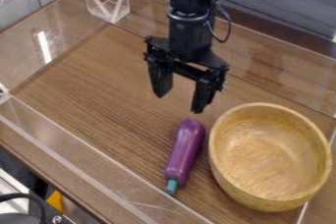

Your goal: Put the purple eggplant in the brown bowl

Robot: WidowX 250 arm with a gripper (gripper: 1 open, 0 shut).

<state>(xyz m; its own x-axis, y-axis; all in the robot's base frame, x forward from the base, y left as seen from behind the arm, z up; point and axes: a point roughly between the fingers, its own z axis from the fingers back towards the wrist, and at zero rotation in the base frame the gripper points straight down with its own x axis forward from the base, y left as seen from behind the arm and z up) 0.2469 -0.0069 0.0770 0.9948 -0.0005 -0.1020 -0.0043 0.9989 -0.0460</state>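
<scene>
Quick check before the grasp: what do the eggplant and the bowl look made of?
The purple eggplant: likely smooth plastic, going by its glossy sheen and teal stem tip. The brown bowl: light wood with a matte finish, grain lines visible inside and a thick rim.

Legible text, labels, brands, numbers, signs: none could be read anywhere in the view. No surface showed any marking that could be made out.
</scene>
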